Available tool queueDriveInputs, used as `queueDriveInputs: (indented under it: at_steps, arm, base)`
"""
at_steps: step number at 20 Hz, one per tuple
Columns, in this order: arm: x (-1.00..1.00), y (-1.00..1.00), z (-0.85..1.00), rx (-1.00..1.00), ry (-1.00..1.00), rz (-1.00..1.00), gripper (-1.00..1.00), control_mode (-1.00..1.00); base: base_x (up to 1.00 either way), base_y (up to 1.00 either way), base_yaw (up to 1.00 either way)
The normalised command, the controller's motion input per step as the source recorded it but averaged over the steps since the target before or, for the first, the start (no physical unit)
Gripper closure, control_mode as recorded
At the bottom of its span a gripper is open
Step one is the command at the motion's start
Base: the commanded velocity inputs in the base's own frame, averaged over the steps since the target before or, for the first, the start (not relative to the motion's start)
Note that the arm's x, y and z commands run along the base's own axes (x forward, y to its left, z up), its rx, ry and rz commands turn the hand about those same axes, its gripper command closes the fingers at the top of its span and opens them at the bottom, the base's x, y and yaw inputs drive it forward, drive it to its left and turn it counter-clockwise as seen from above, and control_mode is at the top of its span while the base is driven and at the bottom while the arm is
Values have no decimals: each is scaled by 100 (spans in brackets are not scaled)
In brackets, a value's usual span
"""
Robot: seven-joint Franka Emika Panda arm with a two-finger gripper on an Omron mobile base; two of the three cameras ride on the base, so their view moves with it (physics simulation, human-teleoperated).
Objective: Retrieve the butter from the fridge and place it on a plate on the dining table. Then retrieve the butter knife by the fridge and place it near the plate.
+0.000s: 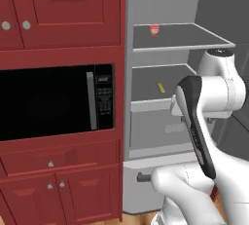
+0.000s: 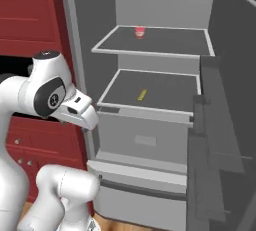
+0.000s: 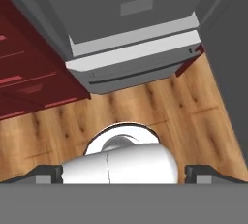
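Note:
The fridge (image 1: 160,0) (image 2: 160,0) stands open in front of me, its grey shelves bare to view. On the middle shelf lies the butter (image 1: 161,87) (image 2: 142,94), a thin yellow stick near the shelf's centre. My gripper (image 3: 124,172) is open with nothing between its fingertips (image 3: 48,172). It points down at the wooden floor, in front of the fridge's lower drawer (image 3: 135,58) and about level with the butter or higher. The plate, the dining table and the butter knife are out of view.
A small red-and-white cup (image 1: 154,29) (image 2: 139,32) sits on the upper shelf. The open fridge door (image 2: 215,125) with its racks stands to the right. Left of the fridge are a black microwave (image 1: 48,102) and red cabinets (image 1: 58,5). Wooden floor (image 3: 193,116) lies below.

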Motion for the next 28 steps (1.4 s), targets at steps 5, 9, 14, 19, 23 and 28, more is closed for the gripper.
queueDriveInputs:
  at_steps: [5, 9, 14, 19, 23, 28]
  arm:
    - [0, 0, 0, 0, 0, 0, -100, 100]
    - [0, 0, 0, 0, 0, 0, -100, 100]
    - [0, 0, 0, 0, 0, 0, -100, 100]
    - [0, 0, 0, 0, 0, 0, -100, 100]
    - [0, 0, 0, 0, 0, 0, -100, 100]
    - [0, 0, 0, 0, 0, 0, -100, 100]
  base:
    - [39, -38, -9]
    - [43, -61, -15]
    - [62, 6, -5]
    - [79, 0, 0]
    - [43, 0, 0]
    - [4, -1, 2]
